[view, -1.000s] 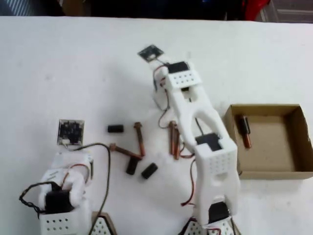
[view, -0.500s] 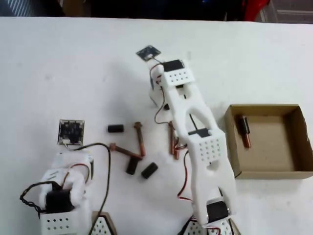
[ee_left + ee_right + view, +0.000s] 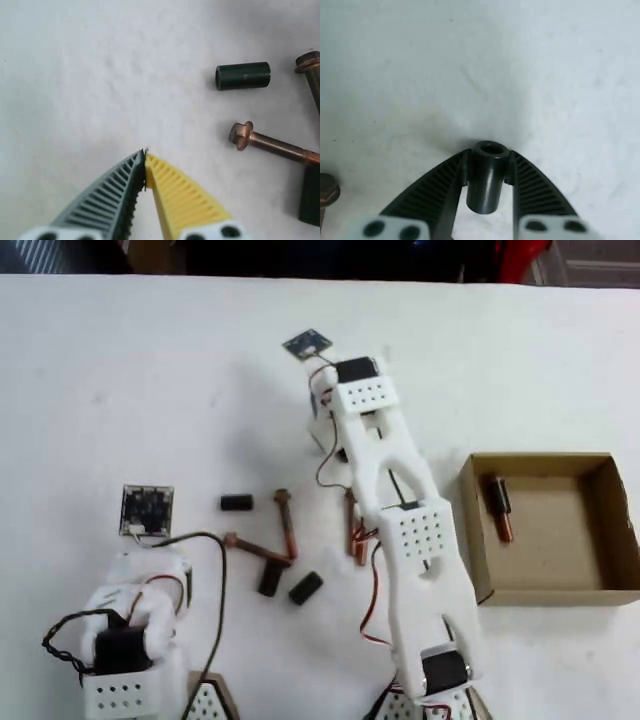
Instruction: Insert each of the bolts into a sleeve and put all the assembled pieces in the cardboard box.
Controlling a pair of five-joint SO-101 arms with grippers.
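A: Quick, right end effector (image 3: 488,154): what's in it?

B: It's clamped on a black sleeve (image 3: 485,185). The ribbed fingers pinch it across the barrel, and the open bore sticks out just past the tips, above the table (image 3: 545,75).

A: How will it handle?

B: I'd say small, stiff and light. It's smooth and round, so it could twist or roll in a loose pinch. The mid-barrel hold looks right because it leaves the bore free for a bolt.

A: Left end effector (image 3: 145,157)?

B: Its tips are pressed together with nothing between them, low over bare table.

A: What's nearest to it?

B: A copper bolt (image 3: 270,144) lies flat, ahead of the tips and off to the yellow finger's side. A loose sleeve (image 3: 243,76) lies on its side a bit beyond that.

A: Where would you grab the bolt?

B: It's probably rigid and heavier than the sleeve, and slim enough to slip. I'd take it on the shank close to the head, which keeps the plain end clear to enter the bore.

A: And farther out?

B: The cardboard box (image 3: 545,590) is well apart from both, on the right arm's side. One assembled piece (image 3: 498,506) lies inside, near the wall facing the arm.
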